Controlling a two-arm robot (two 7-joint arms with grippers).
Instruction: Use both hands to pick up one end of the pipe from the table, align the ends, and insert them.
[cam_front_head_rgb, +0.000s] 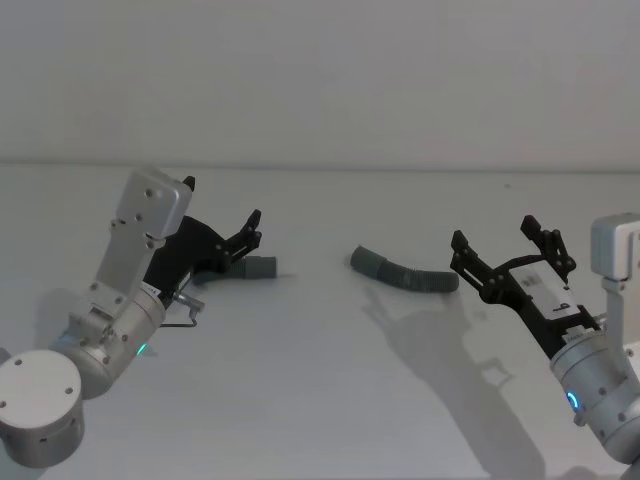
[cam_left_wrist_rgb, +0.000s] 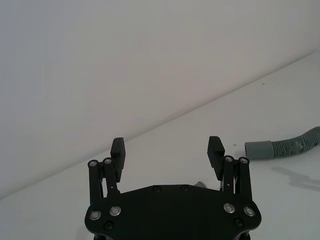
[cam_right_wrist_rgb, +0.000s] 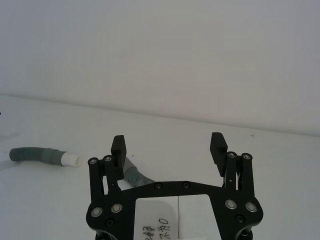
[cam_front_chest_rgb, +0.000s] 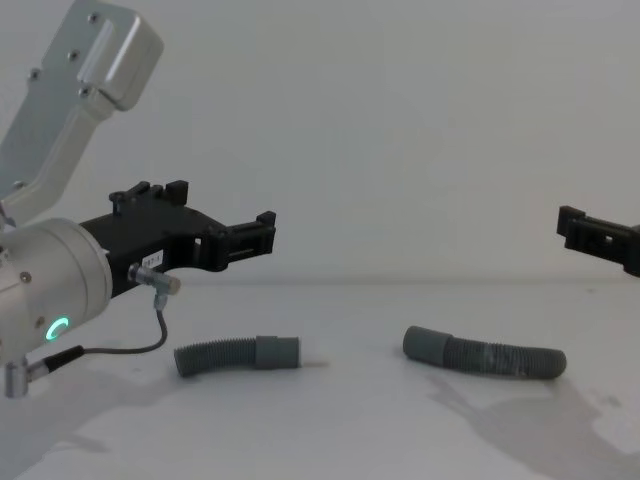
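Note:
Two dark-grey corrugated pipe pieces lie on the white table (cam_front_head_rgb: 320, 400). The shorter piece (cam_front_chest_rgb: 235, 355) lies to the left, its grey cuff (cam_front_chest_rgb: 276, 352) and whitish tip (cam_right_wrist_rgb: 71, 160) pointing toward the middle. The longer piece (cam_front_head_rgb: 405, 272) lies to the right, with its plain cuff (cam_front_chest_rgb: 425, 343) facing the shorter one. My left gripper (cam_front_head_rgb: 250, 230) hangs open in the air above the shorter piece (cam_front_head_rgb: 255, 267), holding nothing. My right gripper (cam_front_head_rgb: 497, 238) is open and hovers just right of the longer piece (cam_right_wrist_rgb: 135, 175), also holding nothing.
A thin grey cable (cam_front_chest_rgb: 150, 330) loops down from the left wrist near the shorter piece. A plain pale wall (cam_front_head_rgb: 320, 80) stands behind the table. Bare table surface lies between the two pieces and toward the front.

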